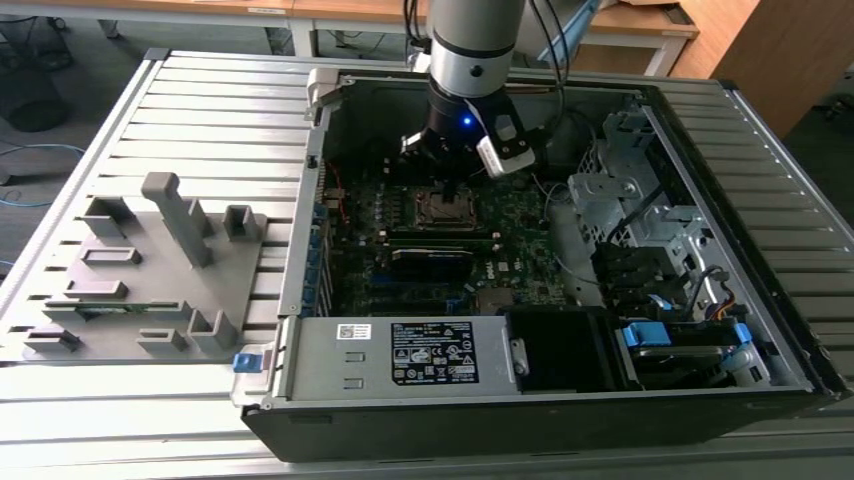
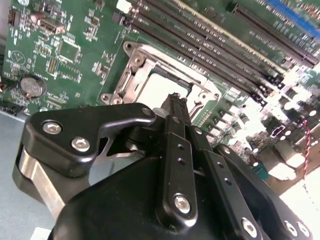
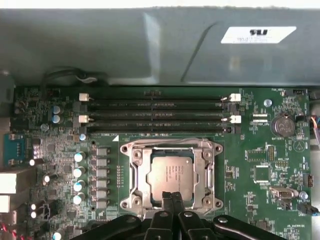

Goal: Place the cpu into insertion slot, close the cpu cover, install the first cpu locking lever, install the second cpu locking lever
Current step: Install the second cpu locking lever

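In the exterior view your gripper [image 1: 451,180] hangs over the slot [image 1: 445,208] inside the computer case [image 1: 747,290]; in both wrist views its fingers [image 3: 172,200] are pinched together, empty, at the edge of the seated cpu [image 3: 171,172], cover [image 3: 207,170] down, so I judge the levers are the step in hand.

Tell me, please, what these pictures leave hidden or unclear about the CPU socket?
- CPU: its near edge is hidden behind the shut gripper in the first wrist view.
- Cover: lies flat around the CPU; whether it is latched cannot be told.
- Levers: too thin to trace in the exterior view; the arm overhangs the socket.
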Robot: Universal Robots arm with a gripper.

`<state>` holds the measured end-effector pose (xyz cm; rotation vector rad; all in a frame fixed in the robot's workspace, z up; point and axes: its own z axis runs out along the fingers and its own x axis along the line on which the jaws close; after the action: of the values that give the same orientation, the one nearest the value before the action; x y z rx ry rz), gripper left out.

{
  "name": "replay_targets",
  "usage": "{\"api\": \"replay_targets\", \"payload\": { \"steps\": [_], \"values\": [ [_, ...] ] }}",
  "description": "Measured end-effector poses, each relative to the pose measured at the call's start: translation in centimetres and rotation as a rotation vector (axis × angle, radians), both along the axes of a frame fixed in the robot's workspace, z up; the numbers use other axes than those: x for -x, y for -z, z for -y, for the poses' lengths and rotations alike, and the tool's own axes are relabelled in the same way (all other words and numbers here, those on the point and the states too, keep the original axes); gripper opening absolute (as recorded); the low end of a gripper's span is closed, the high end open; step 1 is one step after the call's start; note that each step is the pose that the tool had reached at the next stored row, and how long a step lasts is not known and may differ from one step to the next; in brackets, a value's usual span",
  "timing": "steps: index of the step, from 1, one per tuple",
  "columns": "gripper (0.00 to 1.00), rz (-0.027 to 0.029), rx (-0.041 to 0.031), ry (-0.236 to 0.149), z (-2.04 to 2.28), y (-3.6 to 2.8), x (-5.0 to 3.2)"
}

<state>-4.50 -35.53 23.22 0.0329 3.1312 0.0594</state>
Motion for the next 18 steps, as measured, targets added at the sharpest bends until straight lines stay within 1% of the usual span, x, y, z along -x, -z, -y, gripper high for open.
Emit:
{"api": "replay_targets", "payload": {
  "steps": [13, 15, 18],
  "values": [
    [0.11, 0.0001, -0.0035, 0.000, 2.38, 0.00, -0.18],
    [0.11, 0.0001, -0.0038, 0.000, 2.57, 0.00, -0.18],
    [0.11, 0.0000, -0.0038, 0.000, 2.59, 0.00, -0.18]
  ]
}}
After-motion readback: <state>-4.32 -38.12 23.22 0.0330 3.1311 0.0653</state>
